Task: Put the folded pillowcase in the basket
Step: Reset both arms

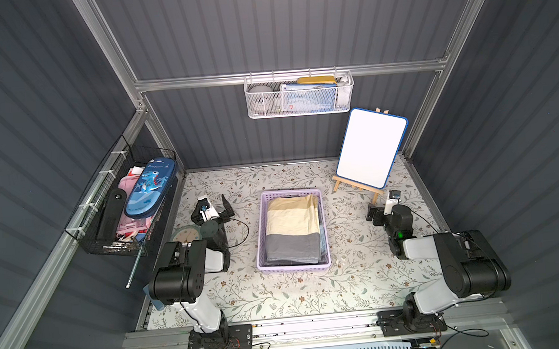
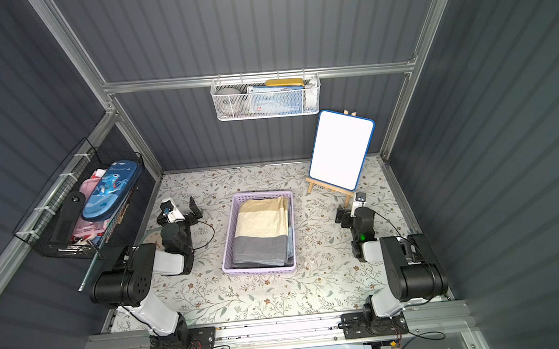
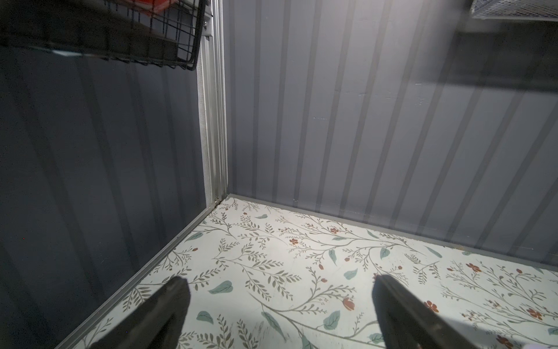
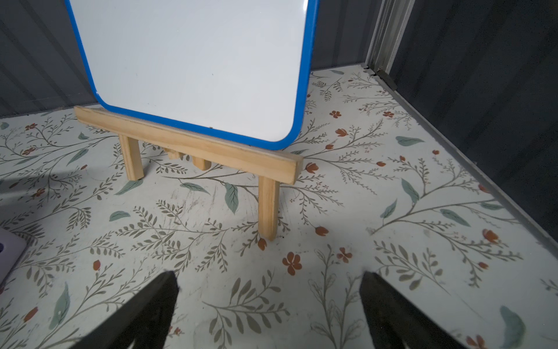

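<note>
My left gripper [image 3: 277, 290]: jaws wide, empty, low over the floral mat [image 3: 302, 241]. My right gripper [image 4: 268, 290]: wide too, empty, facing the whiteboard [image 4: 193, 60] on its easel [image 4: 193, 148]. Between both arms, the folded pillowcase [image 1: 292, 230] lies inside the lavender basket [image 1: 293, 268].

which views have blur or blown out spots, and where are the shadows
In both top views the whiteboard is blown out to flat white. In the left wrist view the white mesh basket is smeared soft and the black wire basket dim. In the right wrist view the easel casts a soft shadow on the table; the right gripper is dark and unfocused.
</note>
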